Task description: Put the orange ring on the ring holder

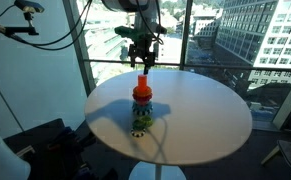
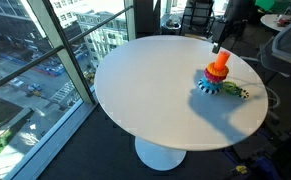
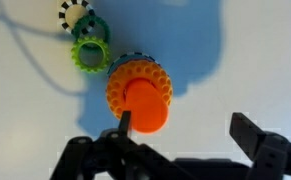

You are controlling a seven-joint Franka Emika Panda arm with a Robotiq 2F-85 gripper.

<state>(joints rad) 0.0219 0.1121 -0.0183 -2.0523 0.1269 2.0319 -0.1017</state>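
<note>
The ring holder (image 3: 145, 108) stands upright near the middle of the round white table (image 1: 205, 110). The bumpy orange ring (image 3: 135, 78) sits around its peg, on top of the stack, above a blue toothed ring. The stack also shows in both exterior views (image 1: 141, 97) (image 2: 218, 68). My gripper (image 3: 185, 132) is open and empty, with its left finger over the peg's edge and its right finger over bare table. In both exterior views the gripper (image 1: 142, 58) (image 2: 220, 42) hangs a little above the holder.
A green toothed ring (image 3: 90, 52) and a black-and-white ring (image 3: 77, 14) lie on the table beside the holder, also visible in an exterior view (image 2: 235, 92). Large windows stand behind the table. Office chairs (image 2: 195, 15) stand at the far side.
</note>
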